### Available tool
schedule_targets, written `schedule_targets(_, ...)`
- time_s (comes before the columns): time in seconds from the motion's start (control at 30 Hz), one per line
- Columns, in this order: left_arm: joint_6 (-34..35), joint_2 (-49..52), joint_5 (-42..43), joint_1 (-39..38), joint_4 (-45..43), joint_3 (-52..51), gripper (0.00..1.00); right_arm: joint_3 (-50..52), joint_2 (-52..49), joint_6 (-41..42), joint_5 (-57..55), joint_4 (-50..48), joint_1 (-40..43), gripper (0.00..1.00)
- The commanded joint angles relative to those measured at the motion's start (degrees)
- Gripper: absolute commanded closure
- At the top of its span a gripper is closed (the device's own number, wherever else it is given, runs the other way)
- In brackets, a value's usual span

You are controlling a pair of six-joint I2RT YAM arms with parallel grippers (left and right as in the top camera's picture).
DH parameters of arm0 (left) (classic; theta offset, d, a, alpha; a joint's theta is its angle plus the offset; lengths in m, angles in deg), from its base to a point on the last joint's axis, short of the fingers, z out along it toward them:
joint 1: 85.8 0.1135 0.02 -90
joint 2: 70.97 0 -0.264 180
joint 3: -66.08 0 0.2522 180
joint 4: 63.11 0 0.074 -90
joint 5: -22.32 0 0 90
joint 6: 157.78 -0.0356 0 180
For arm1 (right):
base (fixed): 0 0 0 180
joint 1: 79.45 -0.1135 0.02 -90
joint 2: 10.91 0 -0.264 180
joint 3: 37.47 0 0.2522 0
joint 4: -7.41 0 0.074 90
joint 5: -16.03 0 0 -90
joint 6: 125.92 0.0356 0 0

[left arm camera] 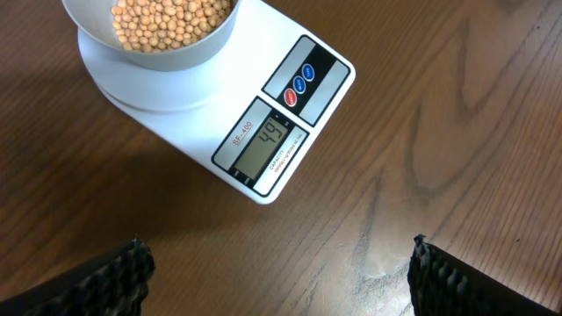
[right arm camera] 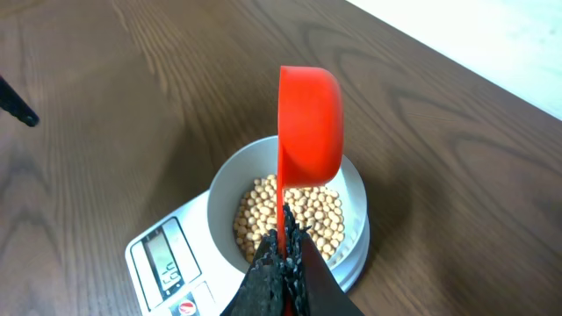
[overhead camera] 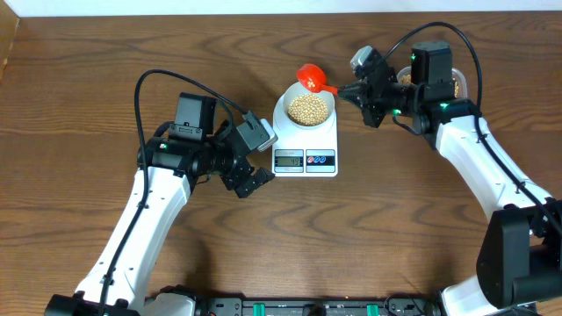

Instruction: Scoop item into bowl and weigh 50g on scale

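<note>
Brown wooden table. At centre, white scale, display reading 49. On its platform, white bowl, part-filled with beans. Right gripper clamped tight on handle of red scoop, tipped sideways above bowl's rim. Left gripper spread wide, empty, just beside scale.

Beige beans lie in bowl atop scale.
</note>
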State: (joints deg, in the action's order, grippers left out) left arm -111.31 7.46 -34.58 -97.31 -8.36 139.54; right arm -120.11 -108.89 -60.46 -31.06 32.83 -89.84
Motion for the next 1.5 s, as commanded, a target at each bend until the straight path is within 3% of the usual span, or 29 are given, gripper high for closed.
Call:
schedule_targets(0.0,-0.37,0.0,0.76,0.2,0.07,1.29,0.05,0.07,1.53,-0.81,1.05,-0.61,-0.61,0.99)
schedule_targets(0.17,-0.37,0.0,0.76,0.2,0.07,1.29,0.05,0.22,1.22,-1.38,-2.69,0.13,-0.85,0.99)
schedule_targets(0.3,-0.37,0.0,0.76,0.2,0.07,1.29,0.05,0.2,1.99,-1.25,3.41,-1.6,-0.94,0.99)
schedule_targets(0.8,-0.37,0.0,0.76,0.2,0.07,1.29,0.05,0.33,1.42,-1.22,-0.66,-0.2,-1.22,0.99)
schedule_targets(0.9,-0.37,0.0,0.76,0.2,0.07,1.29,0.05,0.31,2.05,0.09,4.24,-1.33,-1.25,0.99)
schedule_targets(1.03,-0.35,0.0,0.76,0.2,0.07,1.29,0.05,0.33,1.31,-0.07,-1.64,0.85,-1.33,0.99)
schedule_targets(1.17,-0.37,0.0,0.76,0.2,0.07,1.29,0.05,0.31,1.97,0.48,2.38,-1.05,-1.36,0.99)
schedule_targets(1.27,-0.37,0.0,0.76,0.2,0.07,1.29,0.05,0.33,1.53,-0.2,-2.32,0.57,-1.38,0.99)
schedule_targets(1.47,-0.37,0.0,0.76,0.2,0.07,1.29,0.05,0.33,1.7,-0.2,-1.25,0.17,-1.57,0.99)
